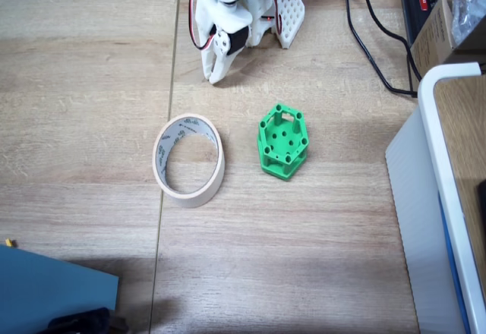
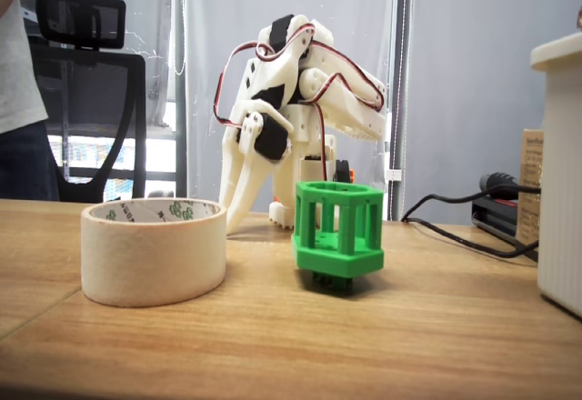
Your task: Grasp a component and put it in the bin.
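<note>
The component [image 1: 282, 142] is a bright green hexagonal block with round holes in its top face, standing on the wooden table near the middle. It also appears in the low side fixed view [image 2: 338, 227], open-walled and upright. The bin [image 1: 199, 195], a cream roll of masking tape, lies flat just left of it with a small gap between them [image 2: 153, 255]. My white gripper [image 1: 215, 78] hangs folded at the arm's base behind both things, tips on or near the table [image 2: 235, 225], fingers together and holding nothing.
A large white-rimmed container [image 1: 448, 159] stands at the right edge [image 2: 559, 173]. A black cable [image 1: 372, 45] runs across the back right. A blue object [image 1: 45, 288] sits at the front left corner. A person [image 2: 18, 82] and an office chair [image 2: 91, 82] are behind the table.
</note>
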### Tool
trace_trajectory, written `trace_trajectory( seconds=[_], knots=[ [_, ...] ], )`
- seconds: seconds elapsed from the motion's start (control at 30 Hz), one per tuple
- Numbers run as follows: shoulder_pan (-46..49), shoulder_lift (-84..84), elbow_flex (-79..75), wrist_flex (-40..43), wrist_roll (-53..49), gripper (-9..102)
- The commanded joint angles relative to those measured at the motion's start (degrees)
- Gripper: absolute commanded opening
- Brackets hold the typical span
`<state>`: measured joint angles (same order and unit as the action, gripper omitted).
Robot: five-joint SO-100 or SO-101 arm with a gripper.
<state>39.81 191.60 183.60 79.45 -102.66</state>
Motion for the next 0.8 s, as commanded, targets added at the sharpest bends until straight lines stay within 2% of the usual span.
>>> trace_trajectory(
  seconds=[0.0, 0.27, 0.57, 0.77],
  knots=[
    [-0.26, -0.53, -8.53, 0.00, -0.35, 1],
    [-0.53, -2.99, -30.59, 0.70, 0.35, 1],
    [-0.97, -26.72, -42.63, 0.18, 0.44, 1],
    [-10.55, -38.23, -47.72, 0.00, 0.53, 1]
  ],
)
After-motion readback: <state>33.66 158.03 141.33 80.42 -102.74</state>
